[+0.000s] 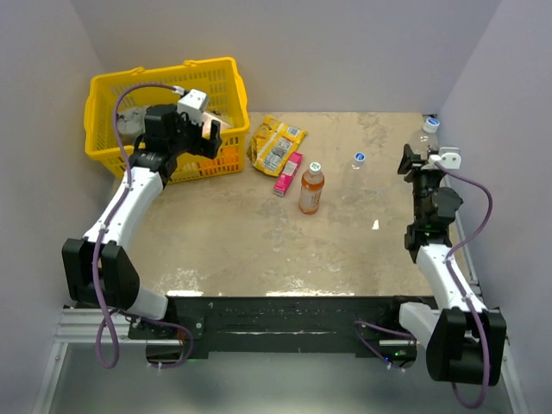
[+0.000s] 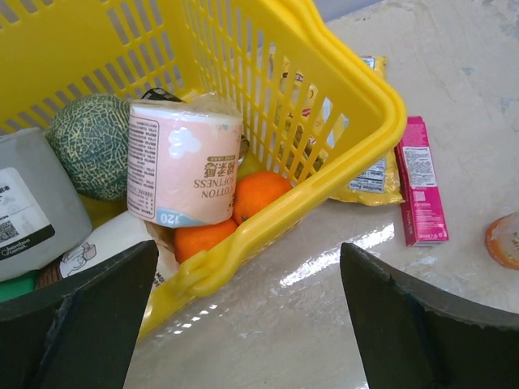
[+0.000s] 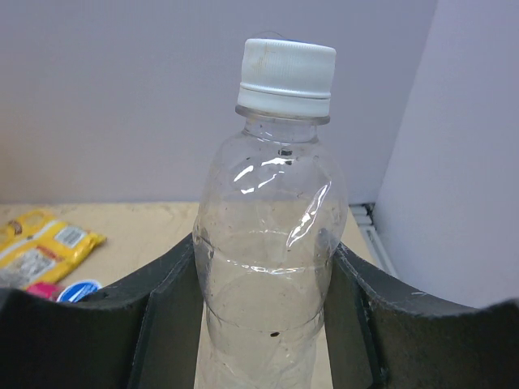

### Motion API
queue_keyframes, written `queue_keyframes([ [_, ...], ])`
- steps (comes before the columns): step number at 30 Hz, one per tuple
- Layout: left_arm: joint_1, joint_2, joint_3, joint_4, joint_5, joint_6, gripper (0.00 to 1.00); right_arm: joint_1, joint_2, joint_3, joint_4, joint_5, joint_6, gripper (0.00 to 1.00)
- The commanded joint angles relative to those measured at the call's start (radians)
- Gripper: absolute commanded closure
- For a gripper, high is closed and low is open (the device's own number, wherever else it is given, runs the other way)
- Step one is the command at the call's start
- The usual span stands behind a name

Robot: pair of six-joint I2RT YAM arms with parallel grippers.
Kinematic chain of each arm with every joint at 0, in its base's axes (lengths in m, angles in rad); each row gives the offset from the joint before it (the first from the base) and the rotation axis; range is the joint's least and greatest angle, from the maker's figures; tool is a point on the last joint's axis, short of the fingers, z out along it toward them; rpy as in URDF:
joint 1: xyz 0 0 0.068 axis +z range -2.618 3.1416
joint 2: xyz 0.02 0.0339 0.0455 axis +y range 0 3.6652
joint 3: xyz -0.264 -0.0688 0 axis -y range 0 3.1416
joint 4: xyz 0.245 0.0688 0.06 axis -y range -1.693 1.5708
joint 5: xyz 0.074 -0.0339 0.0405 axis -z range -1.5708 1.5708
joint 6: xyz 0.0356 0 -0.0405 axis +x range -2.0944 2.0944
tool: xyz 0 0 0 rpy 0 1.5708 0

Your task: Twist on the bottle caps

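Note:
The orange drink bottle stands mid-table with a whitish cap on top; its edge shows in the left wrist view. A clear bottle with a blue cap stands right of it; that cap shows in the right wrist view. A second clear bottle is held up in the air at the far right with a white cap on its neck. My right gripper is shut on this bottle's body, a finger pressed on each side. My left gripper is open and empty over the basket.
The yellow basket at the back left holds a tissue roll, oranges and a melon. A yellow snack bag and a pink packet lie left of the orange bottle. Walls stand close on the right and at the back.

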Motion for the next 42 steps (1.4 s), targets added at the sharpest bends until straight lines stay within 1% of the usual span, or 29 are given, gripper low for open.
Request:
queue_keyframes([
  [1,-0.007,0.023,0.004,0.032,-0.048,0.050,0.00,-0.050,0.105,-0.056,0.344,-0.043,0.043,1.00],
  [3,-0.008,0.037,0.011,0.032,0.003,0.058,0.00,-0.051,0.137,-0.085,0.388,-0.097,0.032,1.00],
  [4,-0.020,0.055,0.031,0.021,0.109,0.093,0.00,-0.051,0.143,-0.086,0.379,-0.112,0.032,1.00],
  [5,-0.036,0.063,0.059,0.024,0.144,0.104,0.00,-0.051,0.139,-0.072,0.363,-0.132,0.032,1.00],
  [6,-0.056,0.075,0.151,0.026,0.176,0.108,0.00,-0.050,0.125,-0.064,0.331,-0.203,-0.025,1.00],
  [7,-0.103,0.129,0.228,-0.012,0.266,0.119,0.00,-0.050,0.096,-0.053,0.298,-0.221,-0.046,1.00],
  [8,-0.134,0.169,0.322,-0.051,0.321,0.125,0.00,-0.050,0.031,-0.012,0.247,-0.236,-0.063,1.00],
  [9,-0.166,0.213,0.519,-0.089,0.380,0.133,0.00,-0.050,-0.008,0.017,0.125,-0.280,-0.080,1.00],
  [10,-0.239,0.292,0.607,-0.127,0.467,0.134,0.00,-0.050,-0.037,0.045,0.066,-0.317,-0.083,1.00],
  [11,-0.273,0.325,0.681,-0.119,0.487,0.110,0.00,-0.050,-0.065,0.093,0.019,-0.348,-0.083,1.00],
  [12,-0.301,0.354,0.791,-0.099,0.513,0.070,0.01,-0.048,-0.115,0.111,-0.055,-0.376,-0.077,1.00],
  [13,-0.341,0.402,0.832,-0.038,0.561,-0.035,0.02,-0.048,-0.134,0.126,-0.084,-0.420,-0.066,1.00],
  [14,-0.355,0.422,0.858,0.001,0.583,-0.083,0.03,-0.047,-0.154,0.146,-0.109,-0.439,-0.058,1.00],
  [15,-0.367,0.434,0.863,0.044,0.596,-0.161,0.04,-0.044,-0.182,0.155,-0.164,-0.462,-0.052,1.00],
  [16,-0.387,0.437,0.838,0.152,0.601,-0.277,0.05,-0.034,-0.197,0.161,-0.187,-0.494,-0.057,1.00],
  [17,-0.396,0.433,0.799,0.236,0.610,-0.343,0.07,-0.030,-0.209,0.167,-0.206,-0.515,-0.061,1.00],
  [18,-0.407,0.422,0.733,0.301,0.618,-0.400,0.08,-0.025,-0.237,0.169,-0.241,-0.534,-0.081,1.00],
  [19,-0.437,0.419,0.723,0.375,0.624,-0.463,0.09,-0.011,-0.246,0.171,-0.258,-0.546,-0.093,1.00],
  [21,-0.470,0.419,0.718,0.438,0.653,-0.526,0.10,-0.002,-0.258,0.175,-0.308,-0.519,-0.097,1.00],
  [22,-0.497,0.419,0.718,0.482,0.681,-0.536,0.11,-0.002,-0.255,0.187,-0.327,-0.511,-0.092,1.00],
  [25,-0.533,0.407,0.714,0.516,0.712,-0.551,0.09,-0.002,-0.228,0.210,-0.367,-0.494,-0.069,1.00],
  [27,-0.547,0.396,0.689,0.521,0.701,-0.559,0.07,-0.002,-0.214,0.214,-0.356,-0.531,-0.054,1.00],
  [30,-0.571,0.396,0.671,0.533,0.702,-0.559,0.07,0.007,-0.191,0.207,-0.333,-0.560,-0.044,1.00],
  [33,-0.606,0.408,0.665,0.518,0.679,-0.559,0.08,0.038,-0.177,0.215,-0.342,-0.586,-0.081,1.00],
  [34,-0.610,0.410,0.665,0.507,0.648,-0.556,0.08,0.057,-0.179,0.214,-0.341,-0.586,-0.087,1.00],
  [36,-0.613,0.425,0.666,0.504,0.627,-0.563,0.08,0.068,-0.185,0.214,-0.339,-0.586,-0.109,1.00],
  [37,-0.614,0.431,0.668,0.506,0.611,-0.565,0.08,0.108,-0.188,0.215,-0.344,-0.586,-0.118,1.00],
  [42,-0.619,0.471,0.703,0.493,0.601,-0.560,0.10,0.154,-0.205,0.214,-0.359,-0.589,-0.146,1.00],
])
